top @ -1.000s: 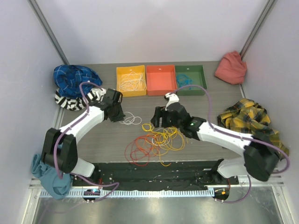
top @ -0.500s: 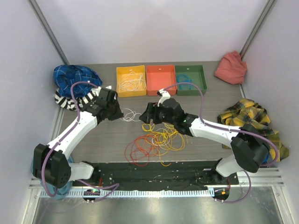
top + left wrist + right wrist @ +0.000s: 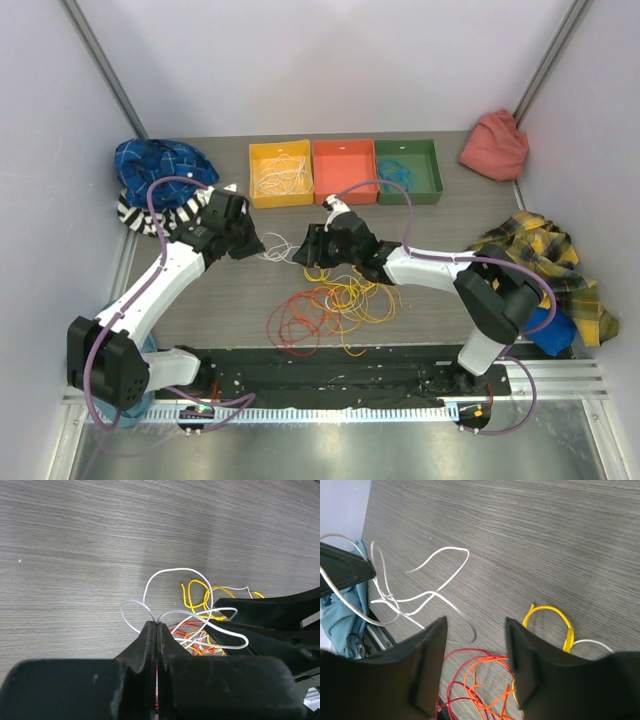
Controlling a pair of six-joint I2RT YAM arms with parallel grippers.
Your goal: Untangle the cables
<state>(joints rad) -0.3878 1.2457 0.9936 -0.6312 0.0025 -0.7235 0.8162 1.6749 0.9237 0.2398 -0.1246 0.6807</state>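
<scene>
A loose tangle of cables lies mid-table: yellow, orange and red. My left gripper is shut on a white cable, whose loops rise from the fingertips toward the tangle. My right gripper stands open just right of it, low over the table. A curl of the white cable runs into the gap between its fingers. Red and orange loops lie beneath, and a yellow loop lies beside its right finger.
Three bins stand at the back: yellow holding white cables, red, green holding a blue cable. Cloths lie around the edges: blue, striped, red, yellow plaid.
My right gripper has moved left to the white cable near the left gripper, and its jaws have narrowed. The left gripper has risen slightly, still gripping the white cable.
</scene>
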